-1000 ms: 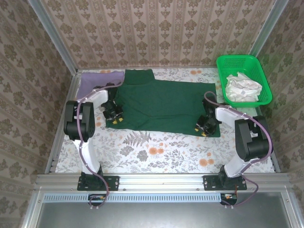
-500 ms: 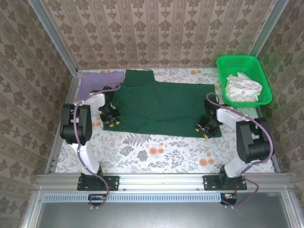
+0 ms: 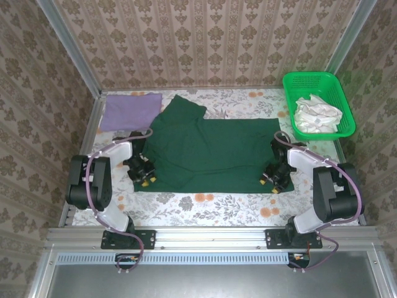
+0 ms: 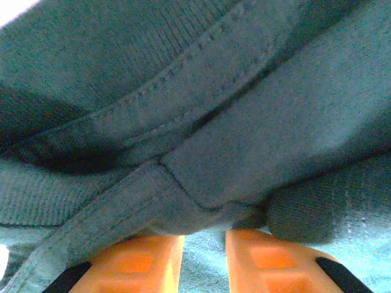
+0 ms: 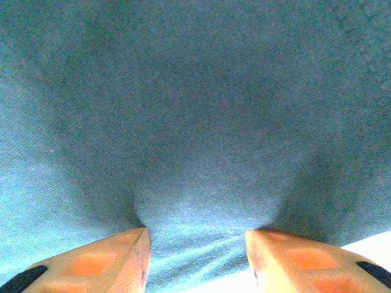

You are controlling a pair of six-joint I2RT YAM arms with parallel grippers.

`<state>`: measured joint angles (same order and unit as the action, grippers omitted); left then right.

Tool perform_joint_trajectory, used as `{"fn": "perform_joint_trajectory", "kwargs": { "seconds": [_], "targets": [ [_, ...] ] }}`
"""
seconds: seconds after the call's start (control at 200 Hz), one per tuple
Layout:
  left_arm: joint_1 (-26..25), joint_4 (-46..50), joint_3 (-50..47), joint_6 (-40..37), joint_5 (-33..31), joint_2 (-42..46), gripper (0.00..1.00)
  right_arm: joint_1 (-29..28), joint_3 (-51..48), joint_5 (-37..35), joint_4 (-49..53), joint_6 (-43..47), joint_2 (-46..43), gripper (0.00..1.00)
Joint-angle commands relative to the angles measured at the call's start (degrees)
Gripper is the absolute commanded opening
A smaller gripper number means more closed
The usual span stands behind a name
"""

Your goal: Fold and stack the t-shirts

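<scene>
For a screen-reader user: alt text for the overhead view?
A dark green t-shirt lies spread on a table, the left gripper and right gripper at its near corners. A lilac shirt sits far left; a green basket of white cloth far right.

I have the dark green t-shirt (image 3: 211, 146) spread across the middle of the table. It is mostly flat, with its near hem running left to right. Its far-left part juts up at a skew towards the back, and the cloth bunches at both near corners. The lilac t-shirt (image 3: 130, 110) lies as a flat, folded rectangle in the far left corner, just beside the green one.
</scene>
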<state>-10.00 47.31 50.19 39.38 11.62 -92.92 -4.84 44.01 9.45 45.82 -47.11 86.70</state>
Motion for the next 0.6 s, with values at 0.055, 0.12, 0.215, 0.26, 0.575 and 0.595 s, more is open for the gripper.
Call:
{"fn": "perform_joint_trajectory", "kwargs": {
  "seconds": [0.055,0.12,0.215,0.26,0.575,0.595],
  "targets": [
    [-0.48,4.73,-6.83,5.43,-0.25,4.13,0.27,0.86,-3.85,-1.09,5.76,1.54,-1.94,0.49],
    [-1.0,4.94,-8.28,7.39,0.01,6.83,0.28,1.14,-4.52,-0.93,6.01,1.85,-2.74,0.5],
    [-2.08,6.28,-9.57,9.34,-1.07,9.06,0.28,1.51,-4.72,-0.4,6.59,2.12,-3.75,0.5],
    [-2.36,6.54,-10.04,10.02,-1.15,10.16,0.28,1.59,-4.81,0.22,6.59,2.11,-4.41,0.51],
    [-0.37,10.61,-0.51,7.74,-0.89,13.42,0.37,-0.12,-0.81,1.67,3.1,1.35,-15.57,0.63],
    [-0.06,10.97,0.56,7.31,-0.76,13.53,0.37,-0.85,-0.54,1.77,1.9,1.16,-16.89,0.63]
  ]
}}
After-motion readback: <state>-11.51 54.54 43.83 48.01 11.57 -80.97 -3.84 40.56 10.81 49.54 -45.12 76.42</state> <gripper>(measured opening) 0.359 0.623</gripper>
